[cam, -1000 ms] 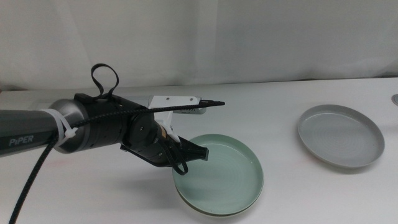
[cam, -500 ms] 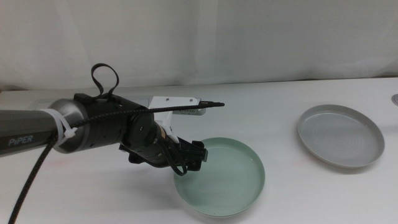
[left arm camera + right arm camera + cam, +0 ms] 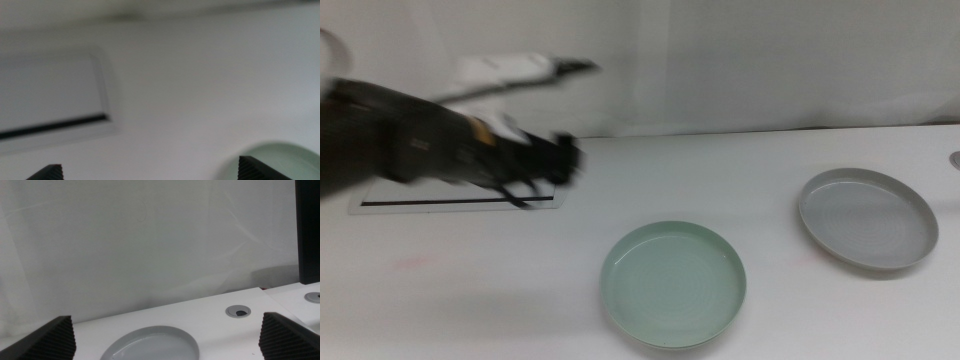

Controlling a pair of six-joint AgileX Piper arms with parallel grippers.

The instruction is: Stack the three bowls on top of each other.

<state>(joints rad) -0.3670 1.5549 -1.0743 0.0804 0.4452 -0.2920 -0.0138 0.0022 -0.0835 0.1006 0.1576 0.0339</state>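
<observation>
Since the grey bowl (image 3: 867, 218) sits alone on the table, well to the right of the green bowl (image 3: 672, 284), the step in hand looks like fetching it and setting it on top. A pale edge shows under the green bowl's near rim, which is probably the white bowl, though too little of it shows to be sure.

The left gripper (image 3: 555, 160) is blurred, up and to the left of the green bowl, over the flat white panel (image 3: 440, 198). Its wrist view shows the jaws spread wide with nothing between them.

The right gripper (image 3: 165, 335) is out of the middle view. Its own camera shows its jaws wide apart and empty, with the grey bowl just ahead of them, on the far side from the green bowl. That arm seems better placed for the pickup.

To do it well, pinch the grey bowl's low rim on one side with one jaw inside and one outside, then lift it level. Carry it high enough to clear the green bowl's rim, centre it over that bowl, and release only when it is seated. A thin rim can slip, so close the jaws firmly.
</observation>
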